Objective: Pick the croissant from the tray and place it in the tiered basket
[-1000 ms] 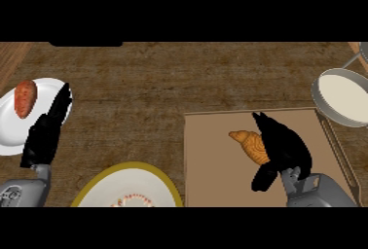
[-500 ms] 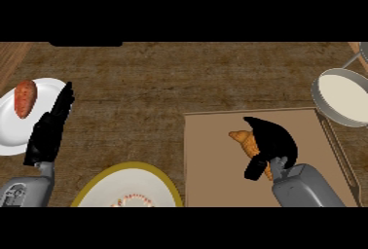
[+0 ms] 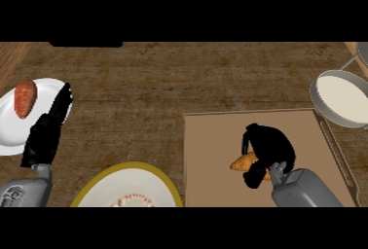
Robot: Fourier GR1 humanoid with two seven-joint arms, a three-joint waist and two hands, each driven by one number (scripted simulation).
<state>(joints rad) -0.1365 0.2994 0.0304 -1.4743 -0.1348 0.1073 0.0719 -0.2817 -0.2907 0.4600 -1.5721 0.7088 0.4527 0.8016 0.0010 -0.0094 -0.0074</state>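
Down on the tray, the right hand curls round the croissant.
Its black fingers and thumb close over the orange pastry at the tray's lower middle, with only the pastry's left end showing beside the palm. Just off the tray's upper right corner sits the grey pan, cream inside. Well to the tray's left, the left hand lies with fingers straight across the rim of a white plate bearing a reddish food item. A yellow-rimmed plate sits just left of the tray's lower edge.
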